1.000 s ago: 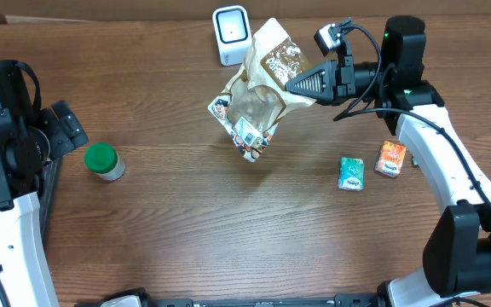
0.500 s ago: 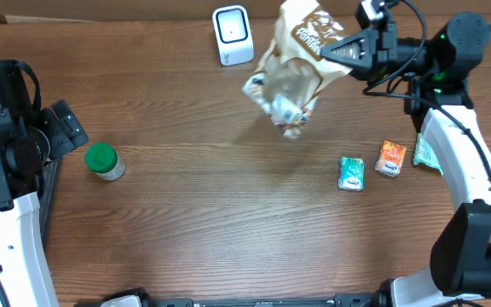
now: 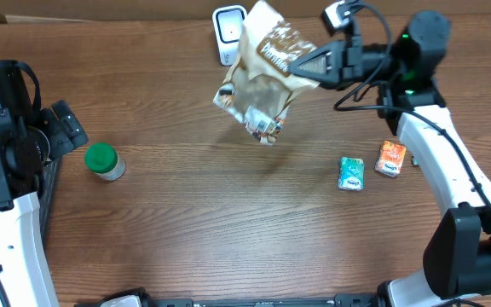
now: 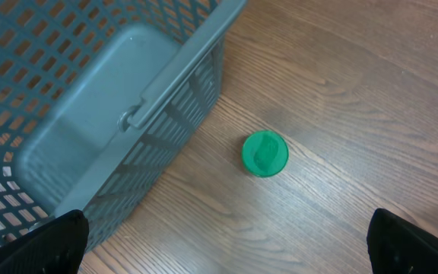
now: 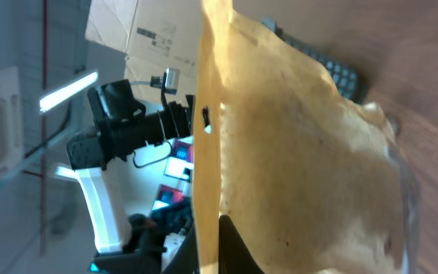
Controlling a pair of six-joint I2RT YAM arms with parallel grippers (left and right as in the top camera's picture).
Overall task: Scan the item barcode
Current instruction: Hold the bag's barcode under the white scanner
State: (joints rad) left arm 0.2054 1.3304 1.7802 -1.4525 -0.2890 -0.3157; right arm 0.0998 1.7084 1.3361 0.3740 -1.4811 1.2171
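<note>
1. Snack bag hangs above the counter, its top edge pinched in the right pincer, and its corner overlaps the white scanner in the overhead view
2. Left pincer is spread wide and empty, parked near the green-lidded jar
3. Risk: the bag dangles from one edge, so a swing or twist likely turns the barcode off the scanner face; crinkled film may also spoil the read
4. Risk: pressing closer may knock the scanner over
5. Against half a second ago, the bag now sits further left, still mostly right of the scanner; the jar is unmoved
</note>
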